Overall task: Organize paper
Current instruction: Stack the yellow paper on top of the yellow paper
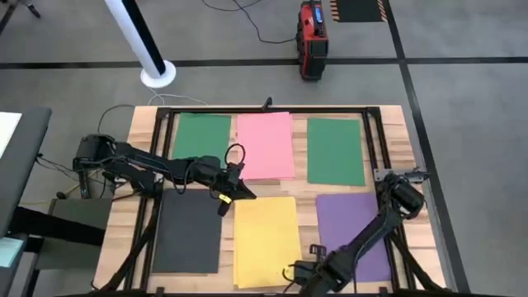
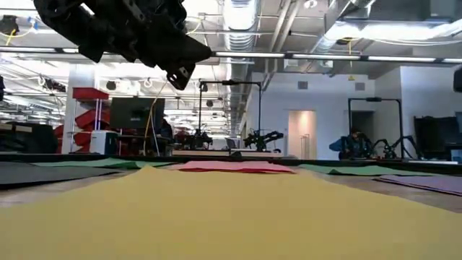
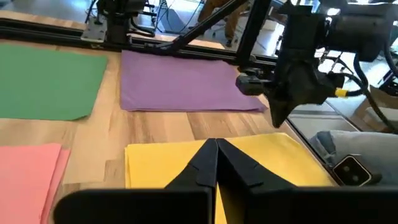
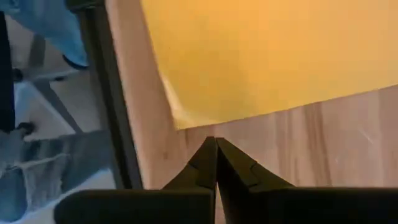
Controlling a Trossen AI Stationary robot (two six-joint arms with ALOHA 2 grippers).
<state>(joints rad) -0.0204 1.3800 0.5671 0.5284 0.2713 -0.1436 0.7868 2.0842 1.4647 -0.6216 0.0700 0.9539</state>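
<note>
Six piles of paper lie flat on the wooden table: green (image 1: 202,136), pink (image 1: 266,144) and green (image 1: 336,151) in the far row, dark grey (image 1: 188,231), yellow (image 1: 266,241) and purple (image 1: 355,235) in the near row. My left gripper (image 1: 246,194) is shut and hangs above the yellow pile's far left corner (image 3: 161,163); the low view shows this left gripper (image 2: 180,72) well clear of the table. My right gripper (image 4: 216,143) is shut and low, just off the yellow pile's near right corner (image 4: 181,119), over bare wood. My right gripper's shut fingertips (image 4: 211,152) point along the table toward its left edge, just short of the yellow pile's near right corner. I cannot tell whether they touch the wood or the pile.
A black metal frame (image 1: 272,110) runs around the tabletop; its near rail (image 4: 109,93) lies close beside my right gripper. A red device (image 1: 312,37) and a white post (image 1: 157,73) stand on the floor beyond the far edge. Strips of bare wood separate the piles.
</note>
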